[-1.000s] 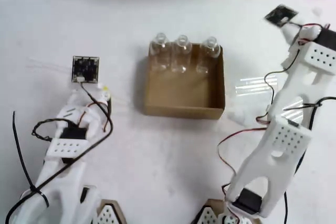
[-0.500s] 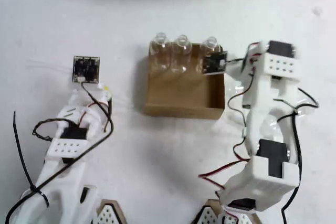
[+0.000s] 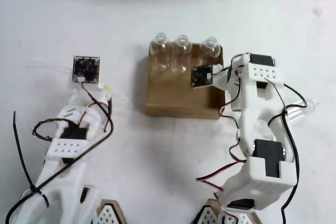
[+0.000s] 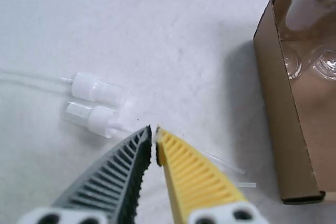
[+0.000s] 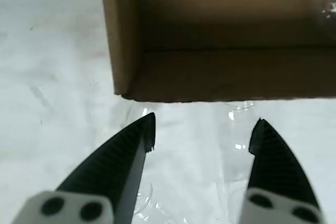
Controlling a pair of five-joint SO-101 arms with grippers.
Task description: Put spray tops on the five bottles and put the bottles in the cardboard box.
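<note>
- Three bottles [image 3: 181,52] stand without tops along the cardboard box's [image 3: 178,111] far wall.
- Right gripper [image 5: 202,129], spread wide and empty, has swung in from the table's far right corner to the box.
- Left gripper [image 4: 154,134] is closed on nothing beside two spray tops [image 4: 97,88], so capping looks unstarted.

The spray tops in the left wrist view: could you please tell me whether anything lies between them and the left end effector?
Nothing visible does. The left end effector, shut, is close beside the two spray tops, with bare white table between them. The cardboard box stands off to its other side.
</note>
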